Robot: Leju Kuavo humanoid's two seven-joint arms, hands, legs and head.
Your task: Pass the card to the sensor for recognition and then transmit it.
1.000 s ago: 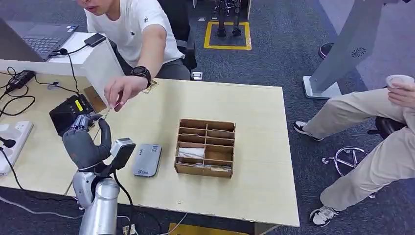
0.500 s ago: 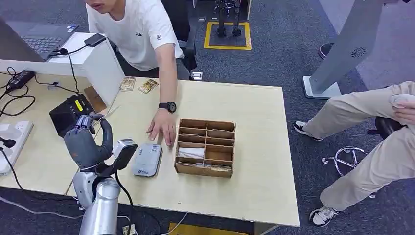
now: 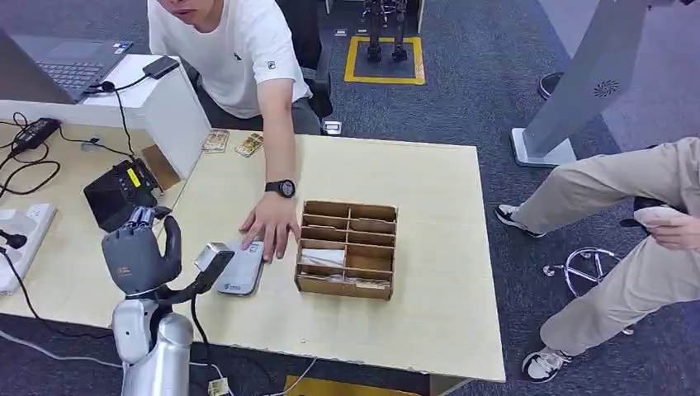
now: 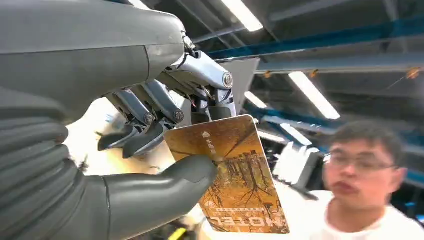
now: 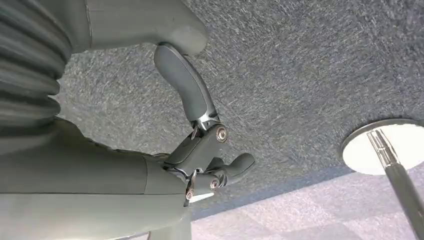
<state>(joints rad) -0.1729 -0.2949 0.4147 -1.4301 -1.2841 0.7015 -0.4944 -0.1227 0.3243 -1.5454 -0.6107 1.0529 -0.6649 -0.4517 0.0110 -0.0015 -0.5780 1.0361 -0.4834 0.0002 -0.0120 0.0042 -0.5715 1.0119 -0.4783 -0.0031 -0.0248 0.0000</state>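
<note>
Left hand (image 4: 150, 125): grey ribbed cover and thick grey thumb (image 4: 165, 187), darker metal fingers (image 4: 200, 70) curled above. Card (image 4: 230, 175): orange-brown, printed with bare branches and white lettering, pinched between the thumb and the fingers, most of it standing clear of the hand. Person (image 4: 367, 175): blurred, in a white shirt, behind the card. Ceiling lights (image 4: 310, 92): long bright strips among dark beams.
</note>
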